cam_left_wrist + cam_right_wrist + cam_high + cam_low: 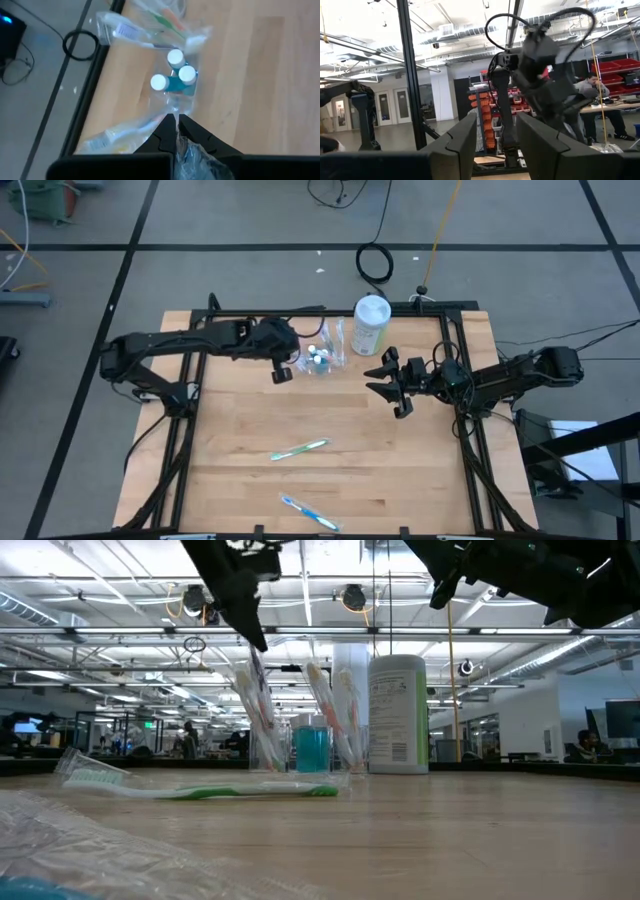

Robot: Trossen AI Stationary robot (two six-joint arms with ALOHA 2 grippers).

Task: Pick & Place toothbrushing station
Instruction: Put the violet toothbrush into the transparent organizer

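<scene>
I'm working the desk (400,450) with the clear cup (322,358) as my mark. Right gripper (392,383) is waiting beyond the canister (370,325), fingers spread. Left gripper (283,372) is hovering beside the cup, fingers pinching a wrapped toothbrush (258,690); I reckon lowering it in comes next. Two toothbrushes (300,449) lying well away.

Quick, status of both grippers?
Left gripper: closed on a wrapped toothbrush over the cup.
Right gripper: open, empty.
</scene>
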